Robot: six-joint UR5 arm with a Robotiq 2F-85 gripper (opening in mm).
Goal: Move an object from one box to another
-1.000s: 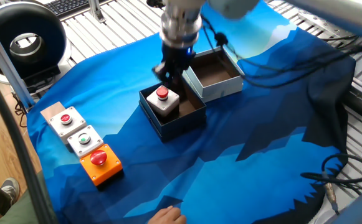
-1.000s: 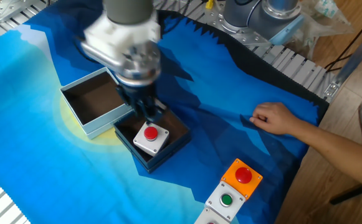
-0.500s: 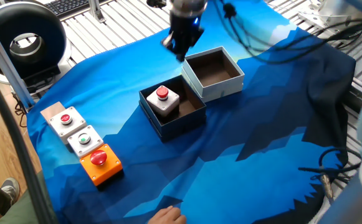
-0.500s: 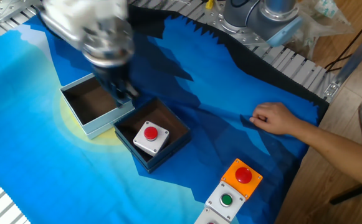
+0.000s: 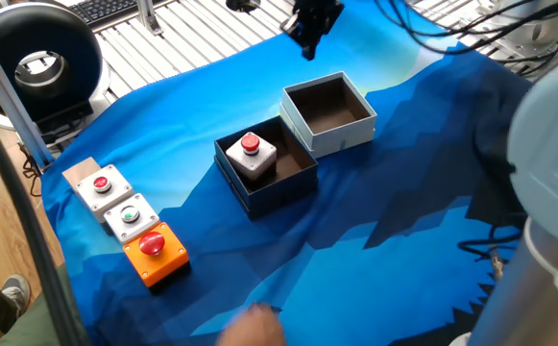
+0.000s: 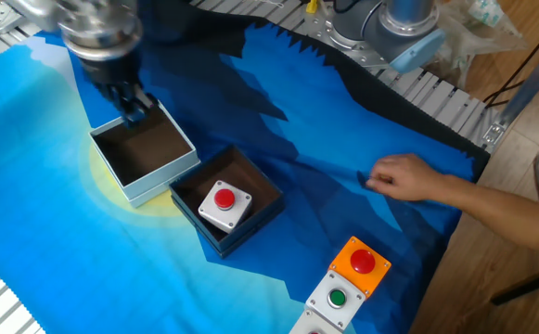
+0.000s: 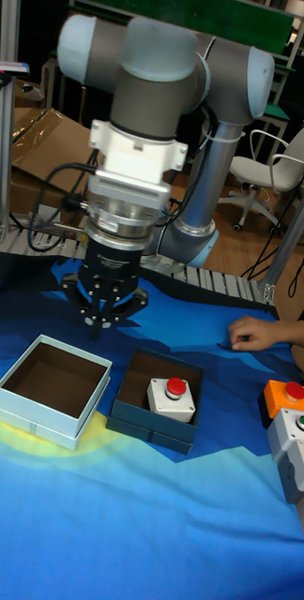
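Note:
The object, a small white cube with a red push-button (image 5: 251, 152) (image 6: 224, 203) (image 7: 173, 394), sits inside the navy-walled box (image 5: 280, 189) (image 6: 215, 239) (image 7: 143, 417). Nothing touches it. Beside that box stands the pale grey-white box (image 5: 341, 139) (image 6: 154, 181) (image 7: 39, 412), and nothing shows on its brown floor. My gripper (image 5: 308, 40) (image 6: 131, 100) (image 7: 99, 322) hangs in the air above the far rim of the pale box, away from the cube. Its fingers are shut and hold nothing.
An orange button box (image 5: 155, 250) (image 6: 362, 263) (image 7: 285, 396) and two grey-white button boxes (image 5: 115, 200) lie in a row on the blue cloth. A person's hand (image 6: 408, 176) (image 7: 257, 332) rests on the cloth. A black ring-shaped device (image 5: 36, 60) stands beyond the cloth's edge.
My gripper has risen from just above the cube in the navy box and swung past the pale box, holding nothing. The cube has stayed in place.

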